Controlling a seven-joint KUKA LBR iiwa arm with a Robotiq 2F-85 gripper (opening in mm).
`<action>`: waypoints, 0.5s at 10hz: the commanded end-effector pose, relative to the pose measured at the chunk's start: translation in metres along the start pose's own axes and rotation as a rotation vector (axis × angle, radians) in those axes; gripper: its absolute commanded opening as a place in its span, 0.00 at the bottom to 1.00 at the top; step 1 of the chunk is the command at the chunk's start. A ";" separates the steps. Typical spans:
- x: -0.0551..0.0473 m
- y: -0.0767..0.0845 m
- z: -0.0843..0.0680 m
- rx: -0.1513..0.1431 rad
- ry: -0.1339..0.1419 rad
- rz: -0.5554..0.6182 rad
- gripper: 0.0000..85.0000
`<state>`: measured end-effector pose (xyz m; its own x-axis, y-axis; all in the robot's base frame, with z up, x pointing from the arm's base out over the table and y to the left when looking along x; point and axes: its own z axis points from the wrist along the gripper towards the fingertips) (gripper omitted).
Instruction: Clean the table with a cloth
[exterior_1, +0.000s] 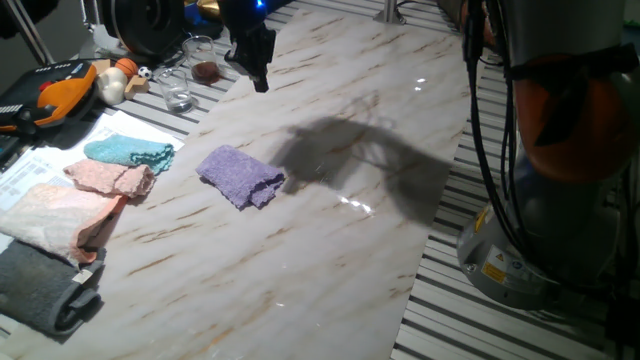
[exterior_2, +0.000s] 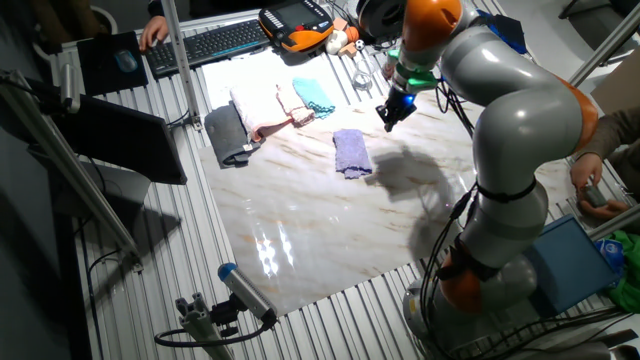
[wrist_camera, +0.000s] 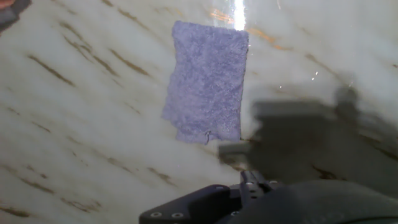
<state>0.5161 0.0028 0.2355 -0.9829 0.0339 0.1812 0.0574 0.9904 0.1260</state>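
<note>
The small purple fuzzy terry cloth (exterior_1: 240, 176) lies flat on the glossy white marble-look tabletop (exterior_1: 330, 250), well apart from the black end effector (exterior_1: 256, 62) hovering above; whether its fingers are apart is unclear.

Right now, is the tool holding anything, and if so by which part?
Nothing is held. The tool hangs in the air above the table, apart from the purple cloth, which lies flat on the marble.

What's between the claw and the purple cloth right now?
Nothing visible. The claw hangs above bare table, and the cloth lies flat with open marble around it. The teal cloth sits off to the side.
</note>
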 end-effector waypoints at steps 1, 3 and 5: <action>-0.006 0.010 0.001 0.030 0.006 0.018 0.20; -0.025 0.029 0.010 0.056 -0.015 0.057 0.40; -0.042 0.044 0.030 0.153 -0.048 0.073 0.40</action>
<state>0.5554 0.0495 0.2062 -0.9851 0.1088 0.1329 0.1098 0.9940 0.0002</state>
